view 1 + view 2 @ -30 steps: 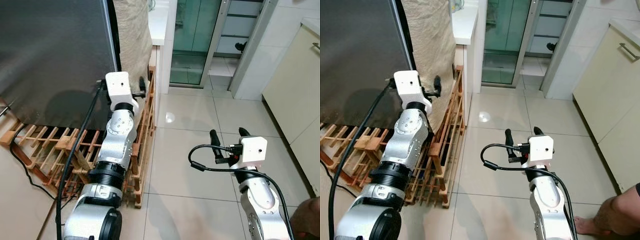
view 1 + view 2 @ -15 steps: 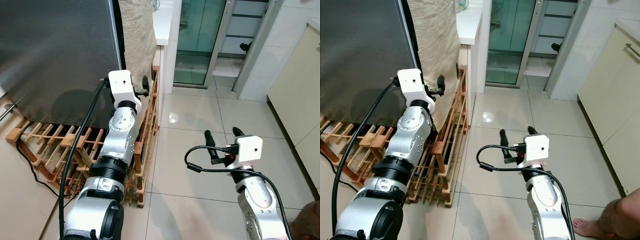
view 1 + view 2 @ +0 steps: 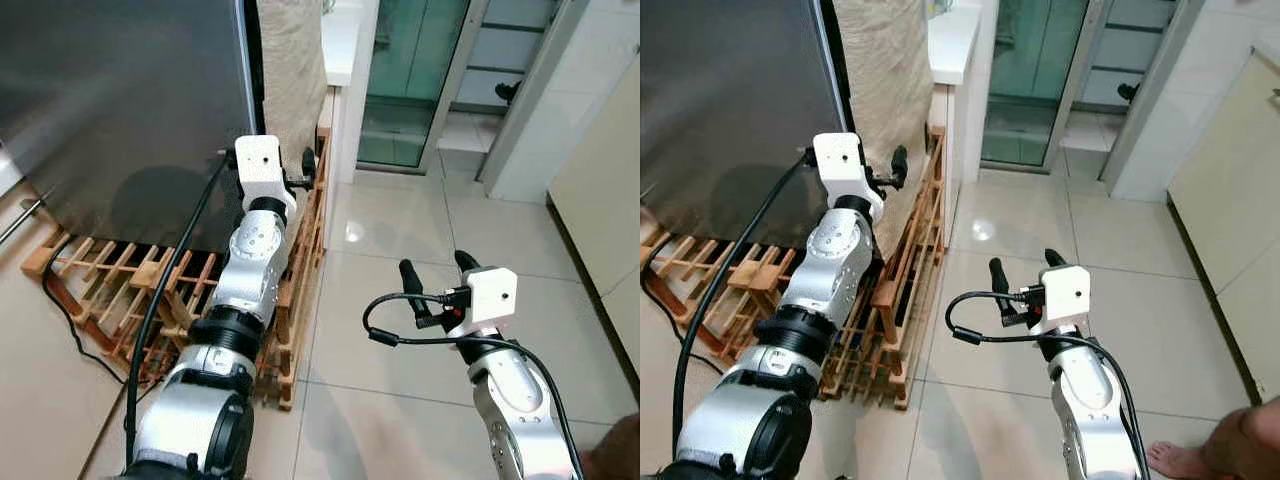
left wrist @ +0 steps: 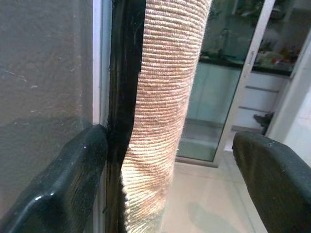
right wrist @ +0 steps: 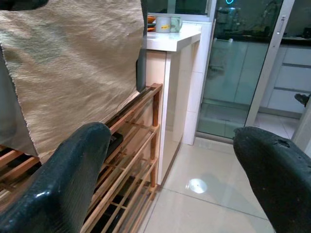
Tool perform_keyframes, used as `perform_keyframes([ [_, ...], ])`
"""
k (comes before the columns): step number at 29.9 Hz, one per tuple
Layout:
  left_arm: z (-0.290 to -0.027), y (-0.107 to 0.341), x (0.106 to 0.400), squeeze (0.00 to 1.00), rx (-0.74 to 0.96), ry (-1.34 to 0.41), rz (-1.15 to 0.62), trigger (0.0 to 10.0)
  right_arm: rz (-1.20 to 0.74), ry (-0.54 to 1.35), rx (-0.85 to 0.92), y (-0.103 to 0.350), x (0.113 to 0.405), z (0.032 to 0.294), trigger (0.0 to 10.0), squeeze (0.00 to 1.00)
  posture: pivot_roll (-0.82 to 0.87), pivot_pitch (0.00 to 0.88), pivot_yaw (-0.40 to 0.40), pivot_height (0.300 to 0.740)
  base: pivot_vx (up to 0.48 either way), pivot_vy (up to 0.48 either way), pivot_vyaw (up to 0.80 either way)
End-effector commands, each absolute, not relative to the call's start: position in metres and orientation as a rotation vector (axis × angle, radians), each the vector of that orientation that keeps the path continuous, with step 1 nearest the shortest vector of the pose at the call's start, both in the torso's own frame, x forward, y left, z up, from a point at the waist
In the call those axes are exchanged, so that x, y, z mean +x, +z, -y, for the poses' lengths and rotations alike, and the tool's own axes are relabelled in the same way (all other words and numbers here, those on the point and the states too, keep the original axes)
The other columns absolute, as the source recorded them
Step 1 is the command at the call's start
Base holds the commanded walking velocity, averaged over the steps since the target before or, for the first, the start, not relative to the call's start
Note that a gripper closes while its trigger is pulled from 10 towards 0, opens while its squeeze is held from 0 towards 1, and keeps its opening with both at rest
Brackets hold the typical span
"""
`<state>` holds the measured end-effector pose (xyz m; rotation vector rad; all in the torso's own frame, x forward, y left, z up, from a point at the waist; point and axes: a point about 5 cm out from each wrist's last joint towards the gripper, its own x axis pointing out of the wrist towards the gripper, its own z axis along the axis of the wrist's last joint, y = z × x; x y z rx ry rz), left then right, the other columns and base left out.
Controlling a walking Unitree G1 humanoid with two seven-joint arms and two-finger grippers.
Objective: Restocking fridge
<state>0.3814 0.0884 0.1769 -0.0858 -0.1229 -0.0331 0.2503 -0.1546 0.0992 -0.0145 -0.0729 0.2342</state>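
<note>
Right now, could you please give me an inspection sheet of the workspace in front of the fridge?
Surface: pale tiled floor, glossy, one light reflection.
Job's things: dark fridge door, shut; no groceries seen.
Clutter: wooden rack under and beside the fridge; beige woven cloth hanging on its side.
End effectors: left end effector open, straddling the door's edge; right end effector open, over the floor.
Cables: black cable along left arm; looped cable at right wrist.
Surroundings: glass door, white counter holding mugs, a person's foot.

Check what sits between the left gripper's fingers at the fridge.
In the left wrist view, the open left gripper straddles the fridge door's black edge and the beige woven cloth beside it.
</note>
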Motion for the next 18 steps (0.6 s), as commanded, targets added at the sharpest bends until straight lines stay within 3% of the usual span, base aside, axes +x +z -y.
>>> perform_keyframes([
  [1,-0.084,0.186,0.385,0.00,-0.093,-0.042,0.149,10.0,0.089,0.246,-0.007,0.106,0.252,0.153,10.0,0.00,-0.14,0.000,0.008,0.740,0.000,0.000,0.00],
  [6,-0.068,0.191,0.383,0.00,-0.149,-0.149,0.172,10.0,0.087,0.253,-0.008,0.106,0.252,0.153,10.0,0.00,-0.14,0.000,0.006,0.740,0.000,0.000,0.00],
  [12,-0.001,0.208,0.356,0.00,-0.224,-0.723,0.282,10.0,0.084,0.268,-0.008,0.106,0.252,0.151,10.0,0.00,-0.14,0.000,0.002,0.740,0.000,0.000,0.00],
  [15,0.003,0.208,0.353,0.00,-0.221,-0.760,0.286,10.0,0.084,0.270,-0.008,0.106,0.252,0.150,10.0,0.00,-0.14,0.000,0.002,0.740,0.000,0.000,0.00],
  [18,0.024,0.198,0.330,0.00,-0.269,-0.969,0.269,10.0,0.082,0.274,-0.007,0.107,0.252,0.150,10.0,0.00,-0.14,0.000,0.002,0.740,0.000,0.000,0.00],
])
